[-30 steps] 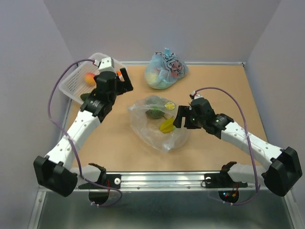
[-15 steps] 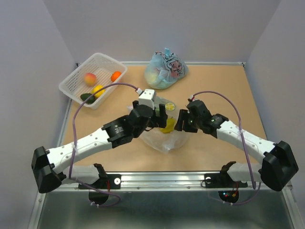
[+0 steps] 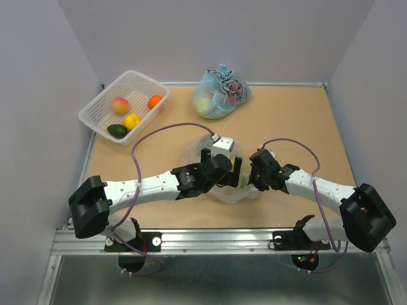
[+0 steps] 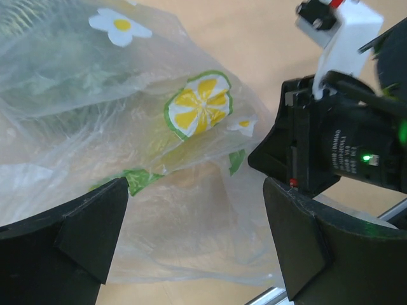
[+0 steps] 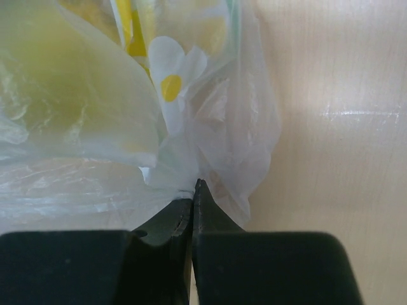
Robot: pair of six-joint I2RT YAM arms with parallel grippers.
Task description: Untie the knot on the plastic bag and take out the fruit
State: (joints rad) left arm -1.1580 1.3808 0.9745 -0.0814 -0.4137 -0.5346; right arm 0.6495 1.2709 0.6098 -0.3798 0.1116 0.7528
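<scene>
L arm and R arm: white link shells, black joint housings. A black block-shaped base joint is fitted per arm. A purple cable is routed to a white connector at each wrist. L gripper fingers: matte black, wedge-shaped. On the R actuator housing, a green LED and white printed lettering are seen.
</scene>
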